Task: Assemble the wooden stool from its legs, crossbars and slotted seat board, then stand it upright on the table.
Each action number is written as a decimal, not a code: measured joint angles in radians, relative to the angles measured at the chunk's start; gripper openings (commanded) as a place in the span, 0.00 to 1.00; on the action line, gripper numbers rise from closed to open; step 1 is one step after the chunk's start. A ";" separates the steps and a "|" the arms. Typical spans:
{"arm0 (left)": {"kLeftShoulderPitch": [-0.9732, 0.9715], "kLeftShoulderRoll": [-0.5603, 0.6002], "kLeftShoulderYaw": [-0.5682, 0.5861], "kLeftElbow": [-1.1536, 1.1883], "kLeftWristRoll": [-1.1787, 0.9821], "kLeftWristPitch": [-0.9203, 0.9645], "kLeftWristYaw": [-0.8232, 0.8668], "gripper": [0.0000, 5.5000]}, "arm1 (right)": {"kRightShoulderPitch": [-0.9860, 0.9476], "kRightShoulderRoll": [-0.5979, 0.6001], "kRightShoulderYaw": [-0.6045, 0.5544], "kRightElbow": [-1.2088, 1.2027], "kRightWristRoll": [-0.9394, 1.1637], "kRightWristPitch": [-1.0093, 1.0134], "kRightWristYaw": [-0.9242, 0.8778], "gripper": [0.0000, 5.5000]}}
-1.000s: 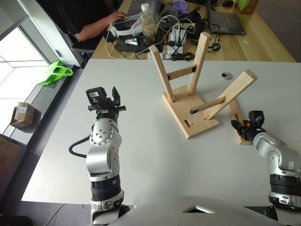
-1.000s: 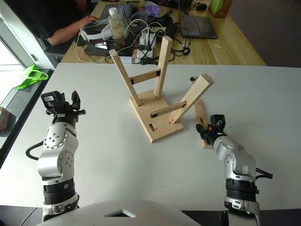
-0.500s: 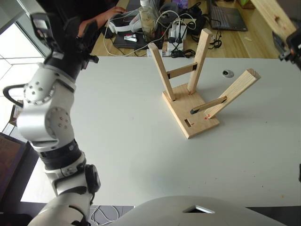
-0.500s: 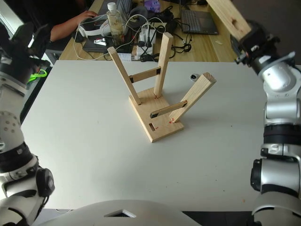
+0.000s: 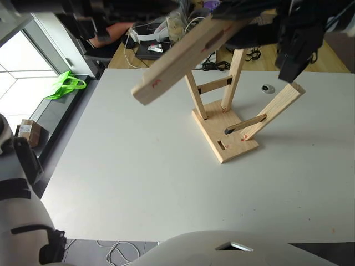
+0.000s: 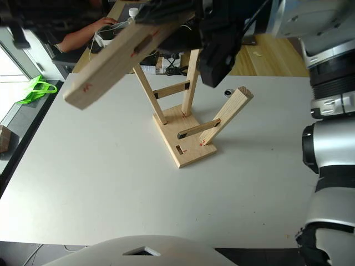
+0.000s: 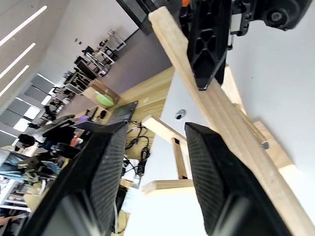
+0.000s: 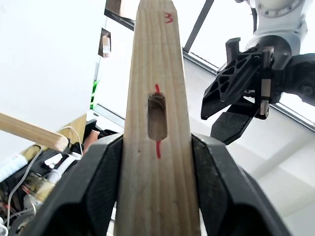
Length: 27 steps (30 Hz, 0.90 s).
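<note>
Right wrist: right gripper [image 8: 157, 167] clenched on leg [image 8: 156, 64], slot facing lens.
Left wrist: left gripper [image 7: 156, 142] spread, empty, near leg.
Left eye: leg aloft, slanting 1 to 8 o'clock; gripper end blurred, probably 1 o'clock. Seat board [image 5: 234, 147] flat on table [image 5: 138, 183]; two posts [image 5: 195, 97] upright at board's 11 o'clock, third post [image 5: 274, 111] tilted toward 2 o'clock.

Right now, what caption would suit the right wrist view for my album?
Slotted wooden leg clamped in the right gripper, with the open left gripper beyond it.
</note>
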 measured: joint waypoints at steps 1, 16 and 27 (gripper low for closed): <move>0.047 -0.015 0.002 -0.047 -0.033 0.037 0.017 0.39 | 0.012 0.012 0.017 -0.011 -0.004 0.008 0.019 0.37; 0.363 -0.152 -0.051 -0.128 -0.169 0.236 0.213 0.29 | 0.104 0.094 0.040 -0.057 -0.155 -0.022 0.051 0.37; 0.622 -0.252 -0.132 -0.163 -0.143 0.194 0.348 0.24 | 0.226 0.100 0.114 -0.170 -0.248 -0.011 0.060 0.37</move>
